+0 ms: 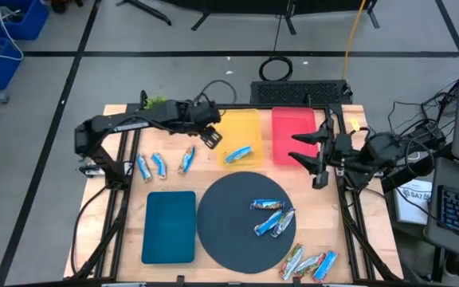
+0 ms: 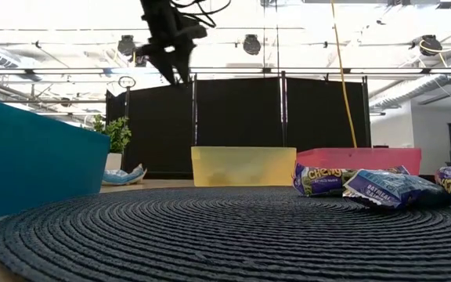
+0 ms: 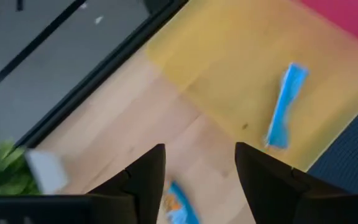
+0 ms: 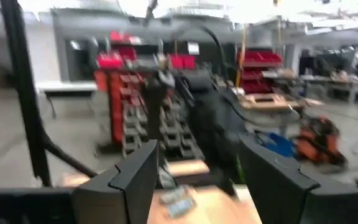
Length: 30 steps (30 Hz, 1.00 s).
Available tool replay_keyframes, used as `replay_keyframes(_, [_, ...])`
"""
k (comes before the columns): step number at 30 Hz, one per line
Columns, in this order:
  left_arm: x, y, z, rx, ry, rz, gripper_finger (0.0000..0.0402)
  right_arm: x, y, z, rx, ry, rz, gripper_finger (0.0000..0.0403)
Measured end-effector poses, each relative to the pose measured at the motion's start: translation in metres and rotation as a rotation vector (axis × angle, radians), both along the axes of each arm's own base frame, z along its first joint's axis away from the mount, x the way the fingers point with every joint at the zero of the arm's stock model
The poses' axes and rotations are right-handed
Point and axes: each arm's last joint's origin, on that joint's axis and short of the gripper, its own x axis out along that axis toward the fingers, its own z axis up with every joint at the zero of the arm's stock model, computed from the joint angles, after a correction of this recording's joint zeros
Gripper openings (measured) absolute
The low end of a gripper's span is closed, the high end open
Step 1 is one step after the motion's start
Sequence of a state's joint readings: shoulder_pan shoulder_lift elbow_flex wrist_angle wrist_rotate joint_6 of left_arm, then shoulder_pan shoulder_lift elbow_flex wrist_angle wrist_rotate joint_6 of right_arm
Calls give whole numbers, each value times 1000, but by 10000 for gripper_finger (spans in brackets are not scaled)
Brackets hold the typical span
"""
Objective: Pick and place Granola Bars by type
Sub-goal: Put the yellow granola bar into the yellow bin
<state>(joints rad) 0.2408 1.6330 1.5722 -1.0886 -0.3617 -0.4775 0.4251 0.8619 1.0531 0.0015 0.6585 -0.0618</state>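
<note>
Granola bar (image 1: pixel 239 154) on yellow tray (image 1: pixel 249 126), just beside left claw (image 1: pixel 212 139)

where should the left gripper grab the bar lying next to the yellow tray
Take the granola bar across its narrow middle, coming straight down from above. It lies flat on the table, long axis tilted slightly off the table's depth, so the fingers should close across its short width. The left gripper, open and empty, hangs just beside it near the yellow tray.
</note>
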Motion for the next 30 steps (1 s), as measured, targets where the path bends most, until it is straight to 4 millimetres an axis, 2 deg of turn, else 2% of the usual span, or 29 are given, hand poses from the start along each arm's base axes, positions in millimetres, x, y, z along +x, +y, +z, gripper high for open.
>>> replay_keyframes(3, [-11, -5, -15, -9, 52, 15, 183, 1, -2, -17, 10, 149, -31, 215])
replay_keyframes(8, [-33, -12, -54, -67, 148, 86, 175, 11, 3, -54, 72, 443, 0, 215])
replay_keyframes(13, [-50, -23, -93, -61, 163, 167, 189, 25, 11, -75, 76, 604, 63, 215])
replay_keyframes(17, [-61, -24, -127, -89, 117, 273, 206, 34, 18, -82, 90, 649, 141, 215])
replay_keyframes(22, [-75, -26, -163, -156, 62, 409, 218, 41, 21, -82, 136, 620, 169, 215])
replay_keyframes(27, [-78, -28, -186, -221, -62, 395, 218, 44, 23, -76, 126, 559, 187, 215])
replay_keyframes(30, [-79, -29, -193, -245, -125, 410, 211, 45, 23, -74, 126, 537, 193, 215])
